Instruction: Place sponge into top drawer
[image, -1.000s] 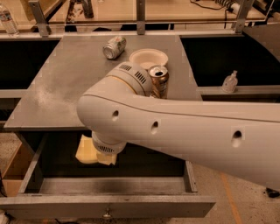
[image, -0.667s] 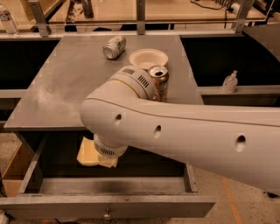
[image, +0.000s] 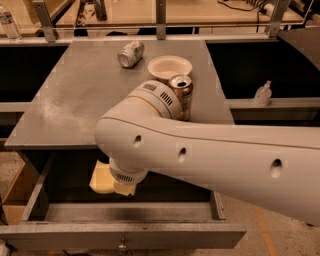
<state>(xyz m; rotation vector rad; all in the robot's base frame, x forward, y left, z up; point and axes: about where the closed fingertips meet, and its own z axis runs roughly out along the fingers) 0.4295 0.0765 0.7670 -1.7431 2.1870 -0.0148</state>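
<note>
My gripper's pale yellow fingers are over the dark inside of the open top drawer (image: 150, 212), at its left half, partly hidden by my wrist. My gripper (image: 121, 186) points down into the drawer, under the big white arm. The arm hides whether the sponge rests on the drawer floor or is held. The drawer's grey front panel (image: 165, 236) with its small metal knob (image: 121, 245) is pulled out toward the camera.
On the grey table (image: 75, 100) stand an upright open can (image: 181, 95), a white bowl (image: 170, 66) behind it, and a can lying on its side (image: 130, 54). A small clear bottle (image: 262, 93) stands on the right ledge. A cardboard box (image: 15, 192) is at the lower left.
My arm and wrist have shifted slightly right and down, and my gripper's yellow fingers have moved with them a little lower into the drawer.
</note>
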